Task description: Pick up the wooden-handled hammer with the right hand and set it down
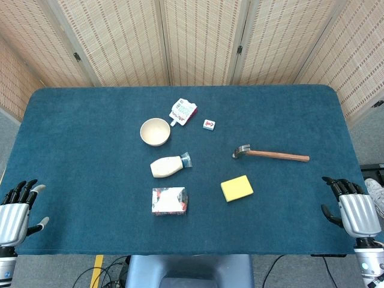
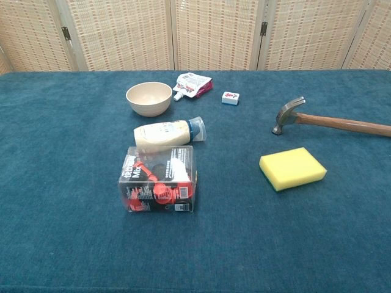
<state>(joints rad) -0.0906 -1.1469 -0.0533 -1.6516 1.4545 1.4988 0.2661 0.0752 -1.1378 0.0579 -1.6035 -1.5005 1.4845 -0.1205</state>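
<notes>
Down at the near right edge of the table (image 1: 72,120), the right hand (image 1: 354,210) is holding nothing, its fingers (image 1: 339,185) lying apart and pointing up the cloth toward the far side. Across at the near left corner, the left hand (image 1: 17,210) is likewise gripping nothing, fingers spread and thumb sticking out to the side. Neither hand is showing in the chest view.

Beyond the right hand and well apart from it, the wooden-handled hammer (image 1: 273,155) is lying flat on the blue cloth, its metal head pointing toward the table's middle and its handle running out to the right. Near it, on the side closer to the robot, a yellow sponge (image 1: 236,188) is resting. Further left a clear box (image 1: 169,200) with red contents is sitting just in front of a cream squeeze bottle (image 1: 170,165) lying on its side, with a beige bowl (image 1: 155,131), a foil pouch (image 1: 183,111) and a small white tile (image 1: 209,125) lying behind them.
</notes>
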